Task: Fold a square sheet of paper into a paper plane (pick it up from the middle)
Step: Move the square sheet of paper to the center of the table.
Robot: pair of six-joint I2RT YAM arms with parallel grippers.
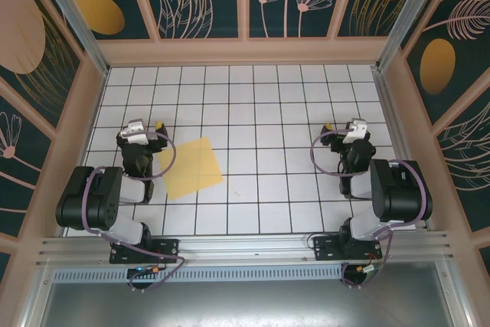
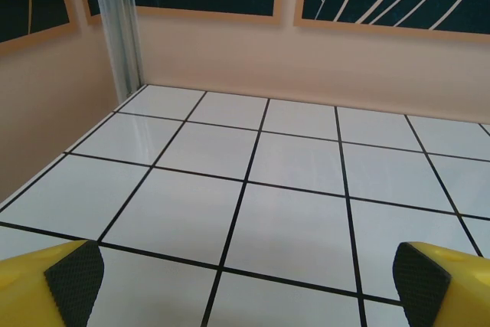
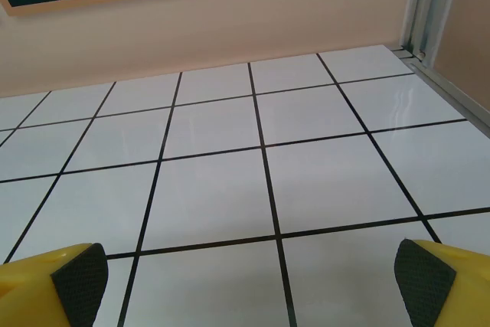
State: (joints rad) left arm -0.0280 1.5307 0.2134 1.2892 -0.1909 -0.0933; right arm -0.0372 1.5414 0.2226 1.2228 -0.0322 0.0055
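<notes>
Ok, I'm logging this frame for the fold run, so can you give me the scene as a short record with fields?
paper: square sheet of paper, flat, unfolded, turned slightly against the grid
paper location: on the table, left of centre, beside the left arm
left gripper: open, holding nothing, above bare tiles
right gripper: open, holding nothing, above bare tiles
folding: not yet begun

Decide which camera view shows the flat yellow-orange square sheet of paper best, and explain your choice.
The top external view. From above, the flat yellow-orange square sheet of paper lies whole and unfolded on the white gridded table, its outline clear. Both wrist views face table tiles and the pale wall instead.
</notes>
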